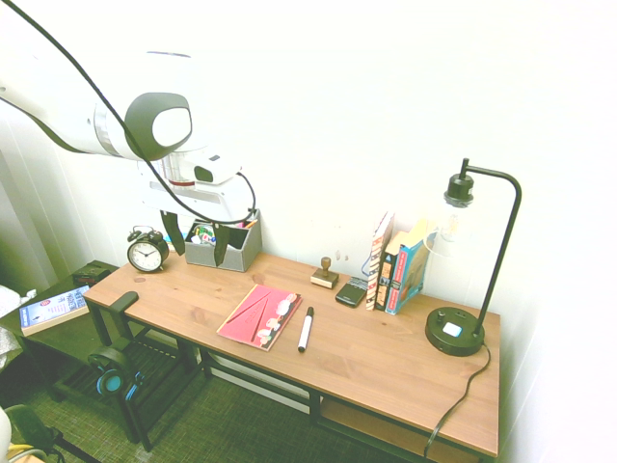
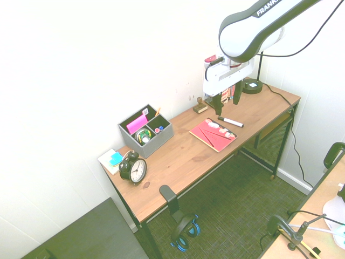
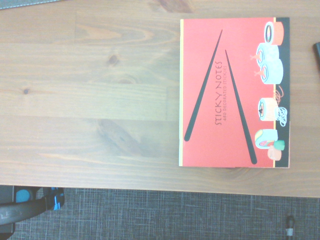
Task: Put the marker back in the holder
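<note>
The marker (image 1: pixel 306 329) is a slim white pen with black ends, lying flat on the wooden desk just right of the pink sticky-notes booklet (image 1: pixel 259 315). In the second exterior view the marker (image 2: pixel 230 122) lies beyond the booklet (image 2: pixel 213 134). At the back left of the desk stands the grey holder (image 1: pixel 224 243), with a pink item and colourful bits showing inside the holder (image 2: pixel 145 131). My gripper (image 1: pixel 199 246) hangs open and empty well above the desk. The wrist view looks down on the booklet (image 3: pixel 232 92), and only a black end of the marker (image 3: pixel 317 48) shows there.
A black alarm clock (image 1: pixel 147 251) stands left of the holder. A wooden stamp (image 1: pixel 325 274), a phone (image 1: pixel 351 290), upright books (image 1: pixel 395 265) and a black lamp (image 1: pixel 463 289) line the back right. Headphones (image 1: pixel 111 376) hang at the desk's left end.
</note>
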`<control>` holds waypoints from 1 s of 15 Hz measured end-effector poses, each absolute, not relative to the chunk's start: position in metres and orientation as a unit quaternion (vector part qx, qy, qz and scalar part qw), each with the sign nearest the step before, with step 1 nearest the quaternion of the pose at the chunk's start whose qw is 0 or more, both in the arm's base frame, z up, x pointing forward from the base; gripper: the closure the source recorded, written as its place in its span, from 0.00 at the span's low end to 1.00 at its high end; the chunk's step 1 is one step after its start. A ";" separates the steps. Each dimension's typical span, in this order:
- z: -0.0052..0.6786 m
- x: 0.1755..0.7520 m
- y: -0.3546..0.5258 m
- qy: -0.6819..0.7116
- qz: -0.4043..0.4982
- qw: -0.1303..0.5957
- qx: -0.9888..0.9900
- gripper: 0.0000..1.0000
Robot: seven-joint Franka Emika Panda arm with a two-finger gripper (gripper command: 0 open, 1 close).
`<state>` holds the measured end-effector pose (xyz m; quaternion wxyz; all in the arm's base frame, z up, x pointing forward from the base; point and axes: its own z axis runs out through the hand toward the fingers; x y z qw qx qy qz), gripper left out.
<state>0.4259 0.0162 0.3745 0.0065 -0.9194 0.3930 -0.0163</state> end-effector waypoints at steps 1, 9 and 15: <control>0.374 0.426 0.016 0.393 -0.016 0.006 -0.919 0.00; 0.322 0.452 -0.056 0.276 -0.058 0.018 -0.959 0.00; 0.243 0.464 -0.115 0.257 -0.041 0.009 -0.965 0.00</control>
